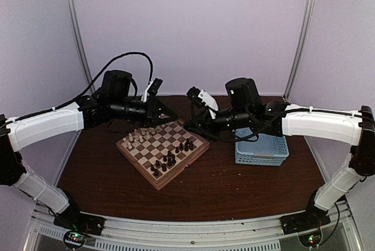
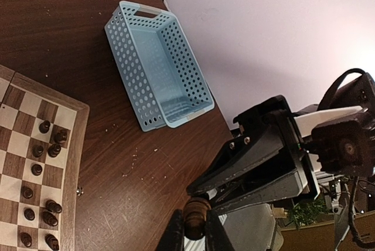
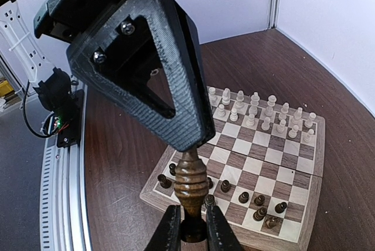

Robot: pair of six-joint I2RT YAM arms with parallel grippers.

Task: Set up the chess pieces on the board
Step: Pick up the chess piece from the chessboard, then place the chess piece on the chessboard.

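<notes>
I see the board [image 1: 139, 165] as a square wooden slab with light and dark brown checks and a tan border, lying cornerwise on the dark wood-grain table [image 1: 234, 186].

The cream pieces [image 3: 250, 119] are small turned pegs, two rows deep along one edge of the board. The dark pieces [image 3: 243, 197] are the same turned shape and sit loosely bunched along the opposite edge, not in clean rows.

Off the board's right side is a light blue plastic basket [image 2: 126, 57]. It is rectangular with perforated walls.

One held piece [image 3: 190, 182] is dark brown with ringed turning and a glossy finish. It hangs in the air above the board, near its far corner.

The right gripper [image 3: 191, 211] has its black fingers nearly together, clamped on the lower part of that piece.

The left gripper [image 2: 195, 221] is on the other end of the same piece. In its own wrist view its fingers flank the piece with no gap I can see, so I read it as gripping too. From the right wrist view, its matte black triangular finger [image 3: 152, 69], with visible screws and a layered printed texture, meets the top of the piece.
</notes>
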